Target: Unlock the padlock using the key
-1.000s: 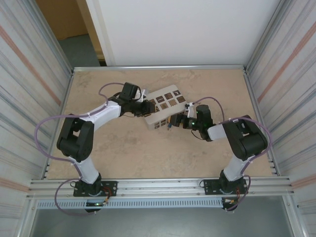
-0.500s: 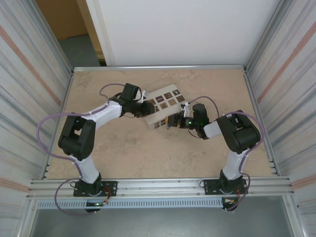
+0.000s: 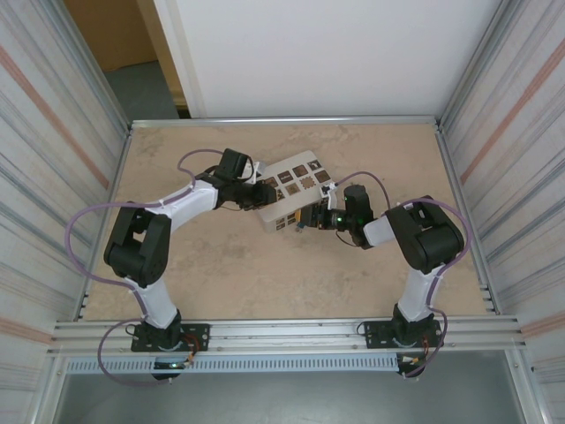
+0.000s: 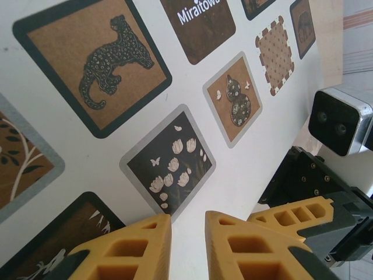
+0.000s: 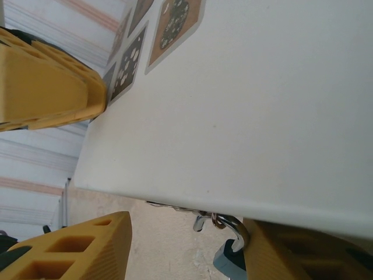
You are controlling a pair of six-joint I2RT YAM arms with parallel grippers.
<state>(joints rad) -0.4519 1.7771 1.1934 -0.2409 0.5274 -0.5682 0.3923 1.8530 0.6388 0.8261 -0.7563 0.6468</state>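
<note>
The white box [image 3: 298, 181] with dark patterned squares lies mid-table. The tiny blue padlock [image 5: 229, 261] hangs by its silvery shackle [image 5: 238, 230] at the box's lower edge and rests against my right gripper's right finger. A small ring and a thin silvery strip [image 5: 170, 206], seemingly the key, peek out from under that edge. My right gripper [image 5: 189, 252] is open, its fingers either side of the padlock, the left one well apart from it. My left gripper [image 4: 187, 233] rests on the box's top [image 4: 250, 169], jaws narrowly apart with nothing between them.
Metal rails [image 3: 282, 331] edge the table's near side and corrugated walls [image 3: 53, 159] close in the left and right. The right arm's wrist camera [image 4: 341, 119] sits close beyond the box in the left wrist view. Bare tabletop [image 3: 265, 274] lies in front of the box.
My right gripper has slid left against the box's near side and its jaws have narrowed. The left arm and the box have stayed put.
</note>
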